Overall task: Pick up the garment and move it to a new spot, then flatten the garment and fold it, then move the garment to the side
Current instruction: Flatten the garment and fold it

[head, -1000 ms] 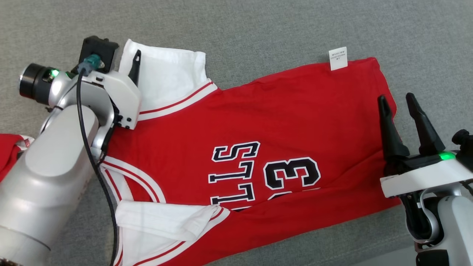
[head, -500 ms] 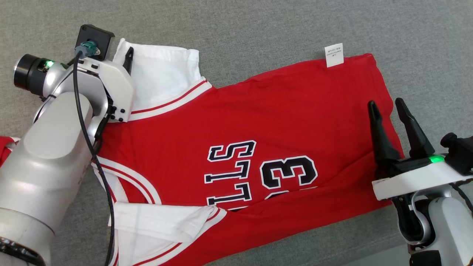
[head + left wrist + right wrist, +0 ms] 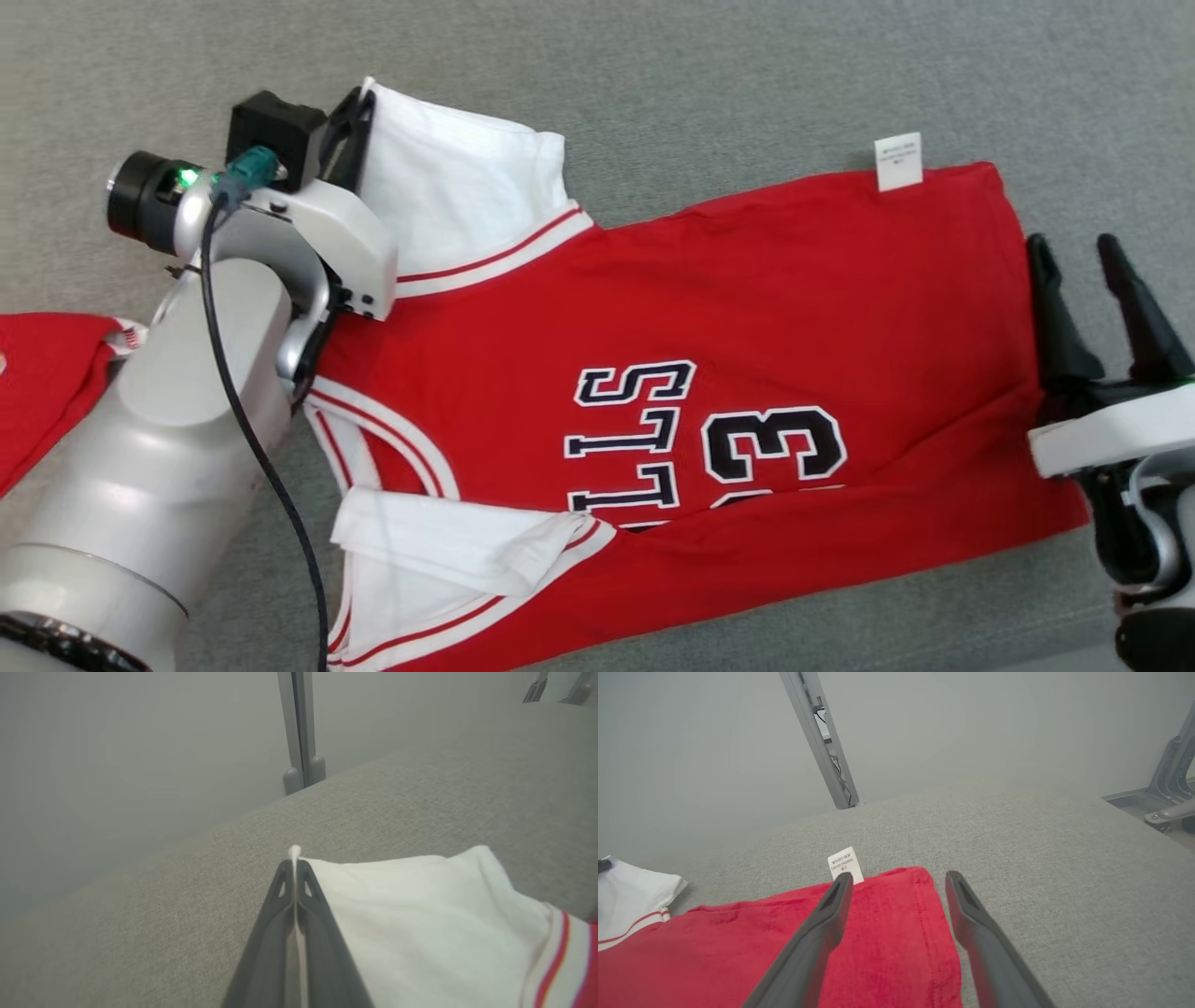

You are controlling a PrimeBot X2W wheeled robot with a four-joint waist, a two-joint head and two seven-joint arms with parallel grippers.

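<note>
The garment (image 3: 747, 317) is a red jersey with white sleeves, dark letters and a number 3, spread sideways on the grey surface (image 3: 653, 75). My left gripper (image 3: 353, 117) is shut on the corner of its far white sleeve (image 3: 457, 196); in the left wrist view a sliver of white cloth sticks out between the closed fingertips (image 3: 293, 870) beside the white sleeve (image 3: 420, 924). My right gripper (image 3: 1083, 257) stands open at the jersey's hem on the right. In the right wrist view, the right gripper (image 3: 899, 882) straddles the hem corner (image 3: 920, 914), nothing held. A white label (image 3: 845, 864) pokes out at the far hem edge.
Another red cloth (image 3: 47, 383) lies at the left edge, behind my left forearm (image 3: 159, 467). Grey metal posts (image 3: 819, 742) rise behind the padded surface. A metal frame (image 3: 1167, 784) stands at the right beyond the surface's edge.
My left gripper has shut on the white sleeve corner. The whole head view has shifted, so the camera moved. My right gripper stays open, now at the hem's edge.
</note>
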